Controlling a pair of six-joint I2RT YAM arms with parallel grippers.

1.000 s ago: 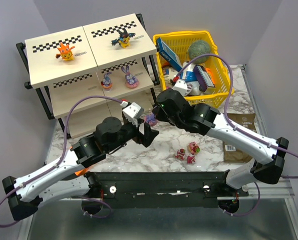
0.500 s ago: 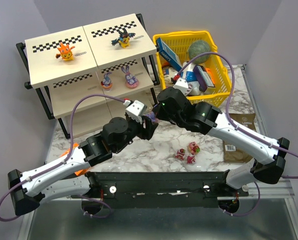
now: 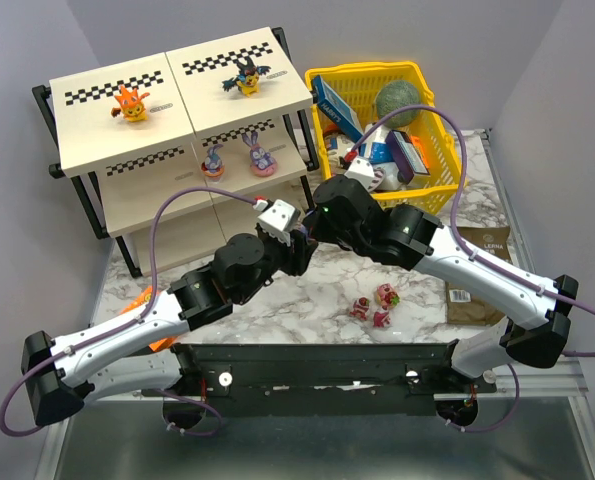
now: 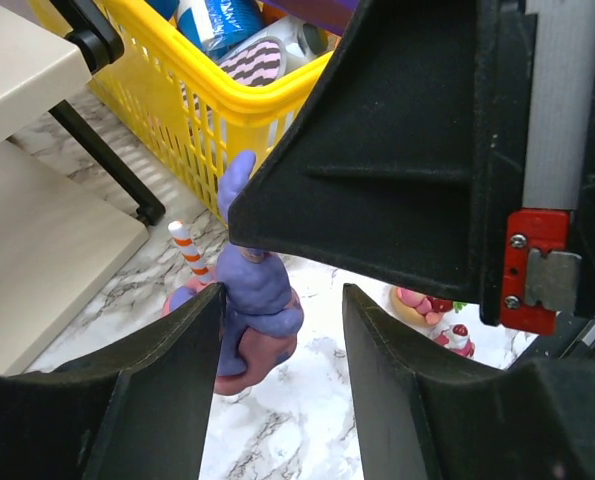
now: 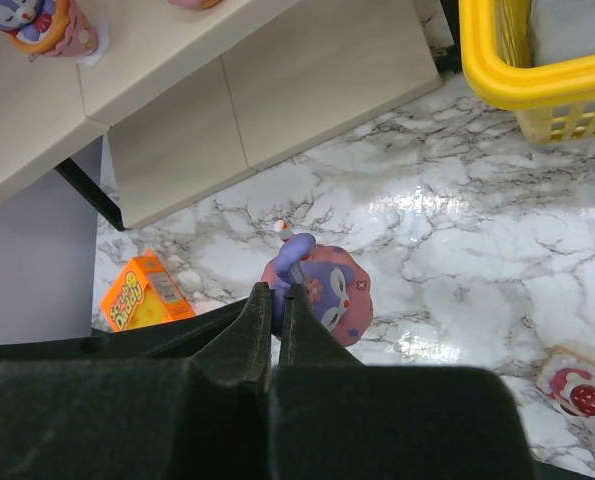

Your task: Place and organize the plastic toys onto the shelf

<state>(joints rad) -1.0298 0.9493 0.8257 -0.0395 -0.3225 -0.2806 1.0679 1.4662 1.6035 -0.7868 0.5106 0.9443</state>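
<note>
Grey walls [image 3: 17, 200], marble table [image 3: 322, 298]

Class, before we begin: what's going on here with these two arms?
The right gripper pinches a purple bunny toy by its ear in front of the shelf. The left gripper sits open around the same toy. Four toys are on the shelf; three small pink ones lie on the table.

Left arm [image 3: 117, 340]: white shells, black round joints
Right arm [image 3: 482, 268]: the same white and black
Cables [image 3: 461, 150]: thin, purple, one looping from each arm
Fingers [image 4: 397, 150]: matte black, wedge-shaped, ribbed
Plate [image 4: 529, 270]: red, two silver screws
Base rail [image 3: 327, 365]: black
</note>
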